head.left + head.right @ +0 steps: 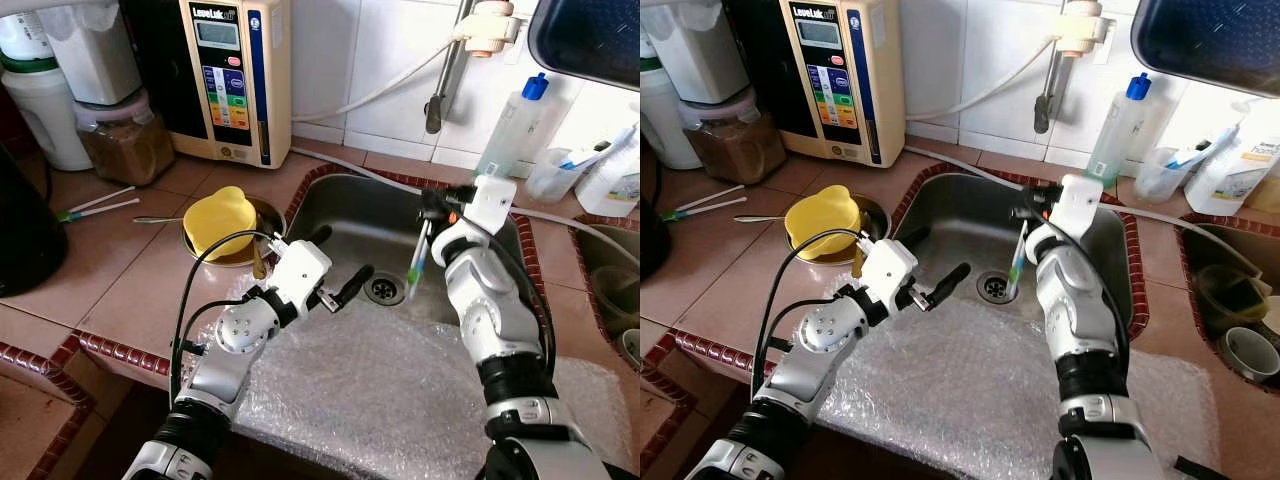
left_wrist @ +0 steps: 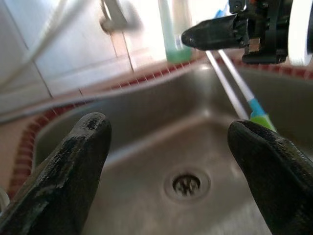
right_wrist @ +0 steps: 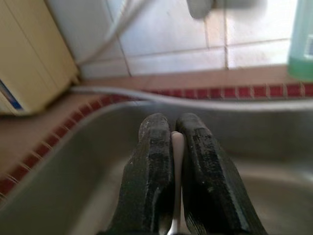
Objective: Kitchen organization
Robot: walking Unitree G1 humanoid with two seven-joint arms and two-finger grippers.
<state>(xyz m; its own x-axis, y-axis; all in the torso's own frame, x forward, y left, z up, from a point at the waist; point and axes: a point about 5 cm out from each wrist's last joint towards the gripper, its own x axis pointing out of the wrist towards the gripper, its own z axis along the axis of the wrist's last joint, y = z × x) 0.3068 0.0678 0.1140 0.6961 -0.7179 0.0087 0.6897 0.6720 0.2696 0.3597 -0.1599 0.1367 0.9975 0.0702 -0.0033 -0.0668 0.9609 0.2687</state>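
Two grippers hang over the steel sink (image 1: 345, 215): the right gripper (image 3: 176, 142) has its jaws clamped on two toothbrushes (image 1: 418, 258) dangling below them toward the drain (image 1: 384, 289), while the left gripper (image 2: 168, 161) holds its jaws wide apart, nothing between.

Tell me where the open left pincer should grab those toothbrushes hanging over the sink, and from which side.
Probably the bare white handles mid-length, below the right pincer that clamps the toothbrushes at their tops. They hang nearly upright, heads down over the sink, so the left pincer should come in level from the robot's left, fingers either side of the shafts.
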